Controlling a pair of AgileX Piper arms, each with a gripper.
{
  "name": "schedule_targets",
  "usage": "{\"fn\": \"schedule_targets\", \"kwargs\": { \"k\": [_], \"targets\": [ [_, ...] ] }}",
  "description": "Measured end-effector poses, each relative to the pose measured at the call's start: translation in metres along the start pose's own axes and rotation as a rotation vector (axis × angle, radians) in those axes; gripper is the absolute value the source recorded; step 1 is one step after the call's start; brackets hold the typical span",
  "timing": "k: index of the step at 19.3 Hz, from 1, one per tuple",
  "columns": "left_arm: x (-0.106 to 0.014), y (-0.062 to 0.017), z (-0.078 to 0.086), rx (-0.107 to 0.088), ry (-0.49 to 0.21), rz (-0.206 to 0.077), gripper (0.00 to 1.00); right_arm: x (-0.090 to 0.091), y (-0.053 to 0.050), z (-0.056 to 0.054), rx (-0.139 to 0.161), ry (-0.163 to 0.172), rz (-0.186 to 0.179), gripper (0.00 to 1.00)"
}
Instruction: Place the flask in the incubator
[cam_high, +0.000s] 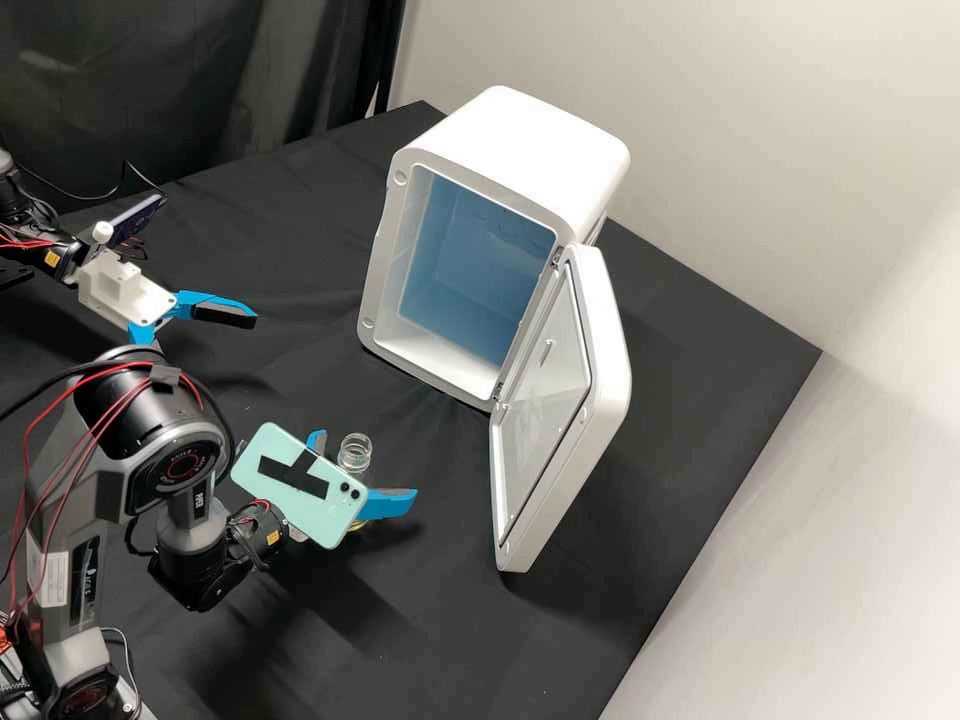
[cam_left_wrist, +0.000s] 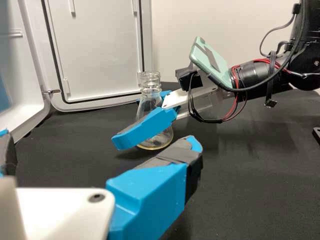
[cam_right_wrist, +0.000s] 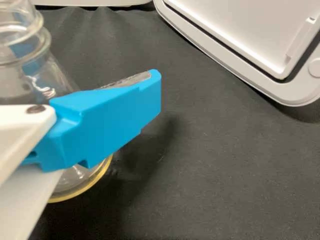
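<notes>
The flask (cam_high: 353, 452) stands upright on the black table (cam_high: 300, 230), outside the incubator (cam_high: 520, 170), in front of its blue chamber and facing the inner side of its swung-open door (cam_high: 560, 400). The right claw (cam_high: 364, 465) sits around the flask, low on its body. I cannot tell whether it is clenched on the glass. The left claw (cam_high: 195, 325) hangs released, farther from the incubator than the flask, on the side away from the door.
</notes>
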Motion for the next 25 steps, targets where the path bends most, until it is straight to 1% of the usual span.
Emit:
{"fn": "schedule_targets", "kwargs": {
  "k": [2, 9, 25],
  "targets": [
    [0.0, 0.0, 0.0, 0.0, 0.0, 0.0, 1.0, -0.0008, -0.002, -0.0011, -0.002, 0.004, -0.009, 1.0],
    [0.0, 0.0, 0.0, 0.0, 0.0, 0.0, 1.0, -0.0079, -0.0083, 0.0002, 0.002, -0.006, -0.038, 1.0],
    [0.0, 0.0, 0.0, 0.0, 0.0, 0.0, 1.0, -0.0084, -0.0073, 0.001, -0.001, 0.0, -0.04, 1.0]
  ]
}}
